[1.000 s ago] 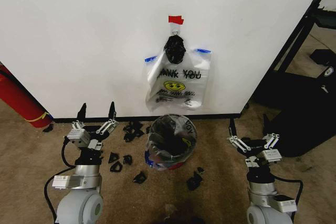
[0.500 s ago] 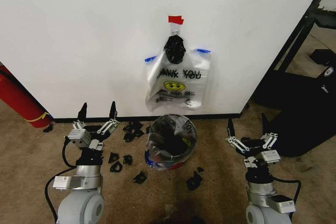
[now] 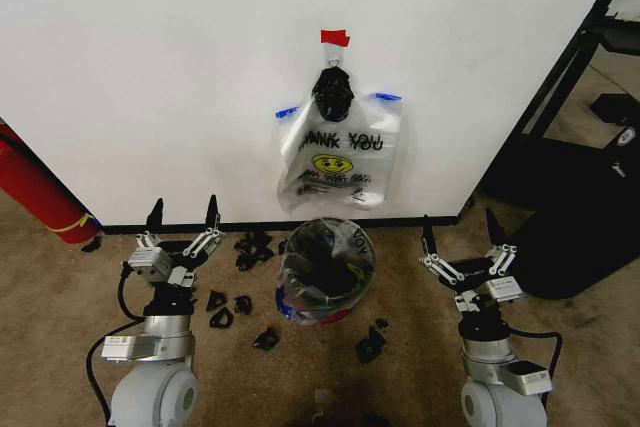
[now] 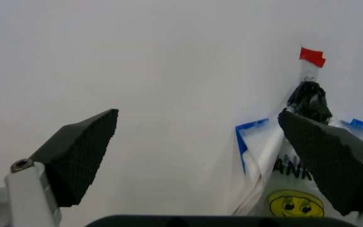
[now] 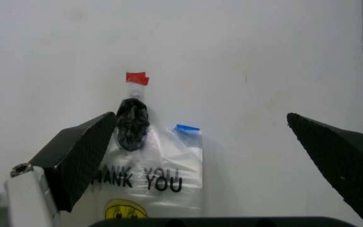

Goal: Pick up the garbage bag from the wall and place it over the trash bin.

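**Bag on wall, both grippers raised and empty**

- Garbage bag (image 3: 338, 155) hangs flat on the wall (image 3: 160, 77), under a strip of red tape (image 3: 335, 38), with a black knotted lump (image 3: 332, 92) at its top. Blue handles stick out either side; "THANK YOU" print and yellow smiley face out.
- Left gripper (image 3: 183, 218) points forward and slightly up, high above the floor, left of the bag, well apart. Fingers spread wide, nothing held. In the left wrist view the bag (image 4: 276, 175) sits next to one finger pad (image 4: 330, 163); bare wall between the pads.
- Right gripper (image 3: 457, 230) is same posture on the bag's right, raised high, well apart from it. Fingers wide open, empty. In the right wrist view the bag (image 5: 156, 175) and the tape (image 5: 137, 78) lie between the pads, nearer one pad (image 5: 83, 156).
- Trash bin (image 3: 325, 269) stands on the floor directly under the bag, between the two grippers; already lined with clear plastic, dark stuff inside, red at the base.
- Clutter: small black scraps (image 3: 240, 302) scattered on the floor around the bin, nothing between grippers and bag.
- Floor is brown carpet (image 3: 60, 297); black baseboard (image 3: 200, 226) runs along the wall. Red cylinder (image 3: 35, 187) leans at far left. Black frame (image 3: 575, 77) and a bulky black thing (image 3: 575, 217) at right, past the wall's edge.
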Motion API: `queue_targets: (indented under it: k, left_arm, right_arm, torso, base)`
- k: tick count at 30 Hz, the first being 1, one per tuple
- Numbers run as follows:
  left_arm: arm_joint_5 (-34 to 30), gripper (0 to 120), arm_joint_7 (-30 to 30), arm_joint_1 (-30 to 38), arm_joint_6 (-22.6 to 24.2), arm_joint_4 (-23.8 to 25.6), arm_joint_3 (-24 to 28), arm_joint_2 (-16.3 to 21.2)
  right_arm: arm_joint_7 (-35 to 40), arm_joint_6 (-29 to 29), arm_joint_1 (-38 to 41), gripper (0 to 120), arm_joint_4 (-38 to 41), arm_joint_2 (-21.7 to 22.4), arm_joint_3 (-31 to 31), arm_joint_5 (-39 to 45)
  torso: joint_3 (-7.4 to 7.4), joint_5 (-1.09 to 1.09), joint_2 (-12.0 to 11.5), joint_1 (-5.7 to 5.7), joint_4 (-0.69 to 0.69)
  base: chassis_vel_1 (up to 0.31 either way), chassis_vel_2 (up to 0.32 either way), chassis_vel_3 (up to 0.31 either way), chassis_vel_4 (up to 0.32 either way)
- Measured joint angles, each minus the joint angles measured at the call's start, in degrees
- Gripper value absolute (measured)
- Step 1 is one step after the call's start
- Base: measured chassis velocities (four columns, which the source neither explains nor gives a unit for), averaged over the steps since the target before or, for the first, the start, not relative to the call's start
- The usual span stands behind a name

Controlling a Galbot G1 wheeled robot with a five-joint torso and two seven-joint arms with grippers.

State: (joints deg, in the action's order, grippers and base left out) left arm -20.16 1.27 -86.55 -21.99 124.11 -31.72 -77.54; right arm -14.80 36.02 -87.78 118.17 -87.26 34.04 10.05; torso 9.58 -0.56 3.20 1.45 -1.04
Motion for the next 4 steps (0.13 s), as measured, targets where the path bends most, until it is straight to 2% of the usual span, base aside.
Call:
queue_targets:
  k: [4]
  left_arm:
    - [0.01, 100, -0.01, -0.38, -0.1, 0.09, -0.04, 0.11]
  right_arm:
    - [-0.22, -0.08, 0.03, 100, -0.08, 0.03, -0.11, -0.4]
  torso:
    - [0.0, 0.0, 0.0, 0.0, 0.0]
  base:
    - [0.0, 0.0, 0.0, 0.0]
